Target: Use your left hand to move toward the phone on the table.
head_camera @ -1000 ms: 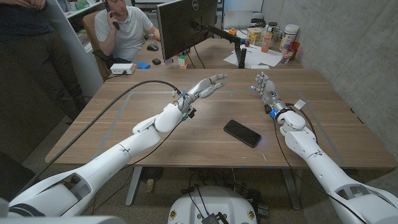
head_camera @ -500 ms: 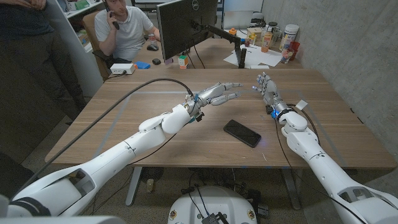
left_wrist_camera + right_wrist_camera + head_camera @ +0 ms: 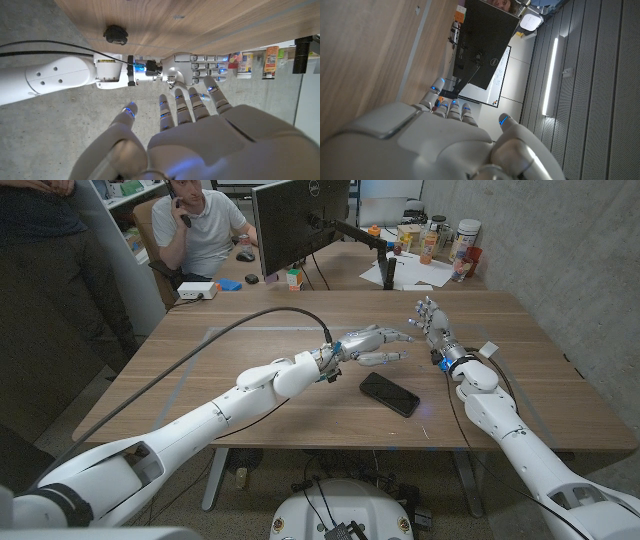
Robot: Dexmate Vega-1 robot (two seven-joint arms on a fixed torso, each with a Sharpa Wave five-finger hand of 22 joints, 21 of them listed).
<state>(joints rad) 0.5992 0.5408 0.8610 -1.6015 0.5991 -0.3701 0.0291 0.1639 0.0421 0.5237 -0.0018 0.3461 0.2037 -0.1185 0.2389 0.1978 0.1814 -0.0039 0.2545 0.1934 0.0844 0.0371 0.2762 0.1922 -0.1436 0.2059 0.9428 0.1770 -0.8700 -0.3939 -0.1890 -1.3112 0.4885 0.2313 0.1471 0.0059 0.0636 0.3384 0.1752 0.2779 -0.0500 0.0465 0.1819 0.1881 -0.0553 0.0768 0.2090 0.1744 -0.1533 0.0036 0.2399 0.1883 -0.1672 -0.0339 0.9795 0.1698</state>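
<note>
Left hand [image 3: 368, 345]: empty, fingers stretched out and slightly apart, raised over the wooden table [image 3: 200, 380]. Phone [image 3: 390, 393]: dark, lying flat on the table just beside and nearer the robot than those fingertips, untouched. Right hand [image 3: 432, 325]: empty, fingers extended, standing close by across from the left. Behind the table, a monitor [image 3: 300, 220] and a seated person [image 3: 205, 225].

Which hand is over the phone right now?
The left hand, fingers spread just beyond the phone. The right hand stands off toward the table's right side.
</note>
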